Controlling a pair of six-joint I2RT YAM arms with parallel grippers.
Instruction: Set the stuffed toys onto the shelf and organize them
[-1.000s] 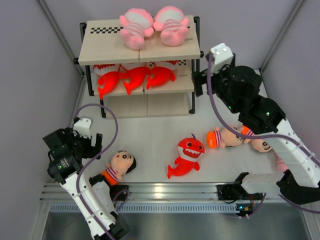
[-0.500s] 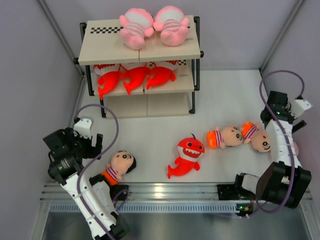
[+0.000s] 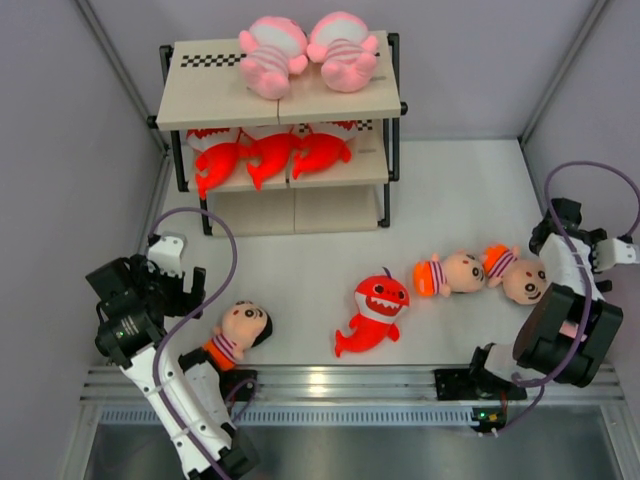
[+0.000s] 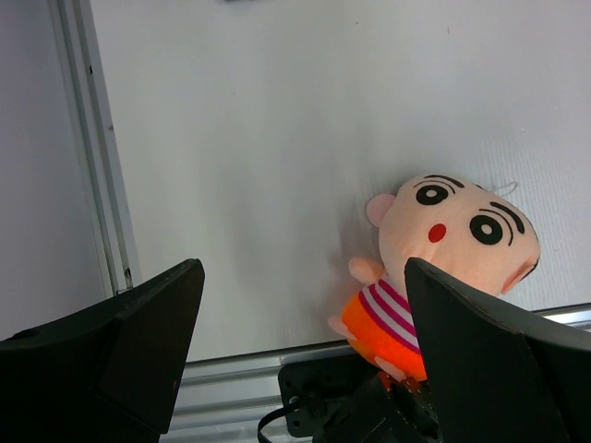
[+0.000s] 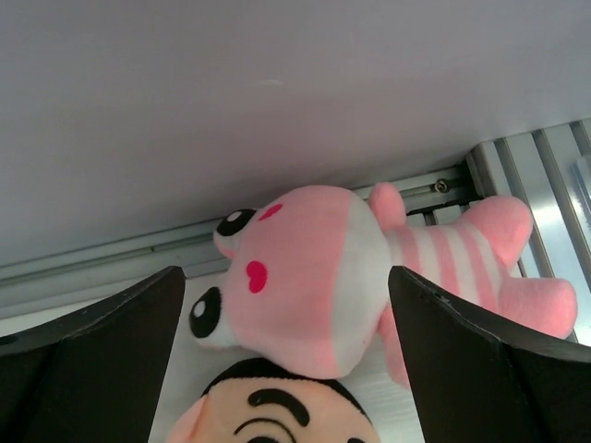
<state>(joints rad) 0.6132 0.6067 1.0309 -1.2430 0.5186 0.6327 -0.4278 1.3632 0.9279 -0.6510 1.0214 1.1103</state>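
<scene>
Jaws on both sides stand wide, holding nothing. Left jaws frame a boy doll (image 4: 443,268) on the worktop (image 4: 277,138); right jaws frame a pink striped baby (image 5: 314,277).

wht table (image 3: 460,200), gry walls (image 3: 60,120), alu rail (image 3: 330,380)

Babies (image 3: 270,55) atop shelf (image 3: 205,95) — sharks (image 3: 270,155) beneath; boys (image 3: 455,272), lone shark (image 3: 375,312) on table (image 3: 450,190).

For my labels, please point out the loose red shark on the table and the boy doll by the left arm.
red shark (image 3: 383,297): top external view, on its toothy mouth.
boy doll (image 4: 454,235): left wrist view, on its face.
</scene>
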